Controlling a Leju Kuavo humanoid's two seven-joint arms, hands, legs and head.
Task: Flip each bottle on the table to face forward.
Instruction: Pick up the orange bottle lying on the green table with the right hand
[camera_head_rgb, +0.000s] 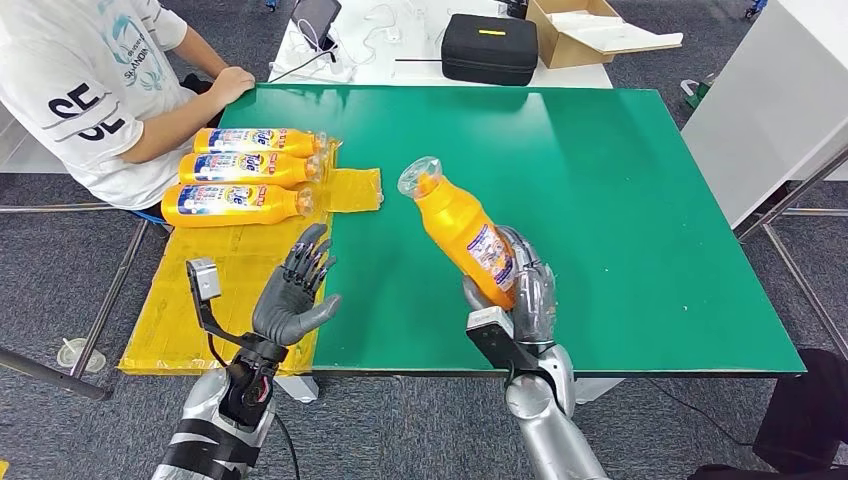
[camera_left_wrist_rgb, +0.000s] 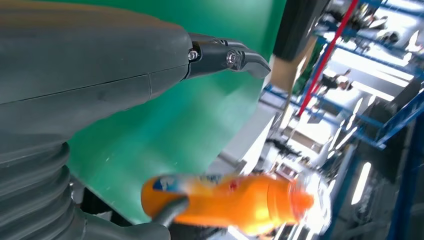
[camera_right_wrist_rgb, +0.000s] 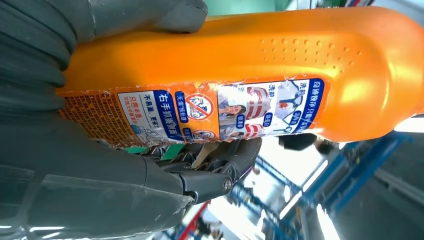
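Bottle (camera_head_rgb: 462, 231) tilts above the green desk (camera_head_rgb: 620, 200), grasped by the right hand (camera_head_rgb: 525, 290); left hand (camera_head_rgb: 295, 295) hangs released near three bottles (camera_head_rgb: 245, 170) lying beside a person (camera_head_rgb: 90, 90).

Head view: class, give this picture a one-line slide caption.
Right robot hand lifts an orange bottle over the green table; left robot hand open.

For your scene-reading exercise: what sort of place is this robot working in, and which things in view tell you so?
Probably a robot test lab or workshop. A green table stands on grey carpet, a black case and an open cardboard box sit on a white desk behind, and blue metal racking shows in the left wrist view.
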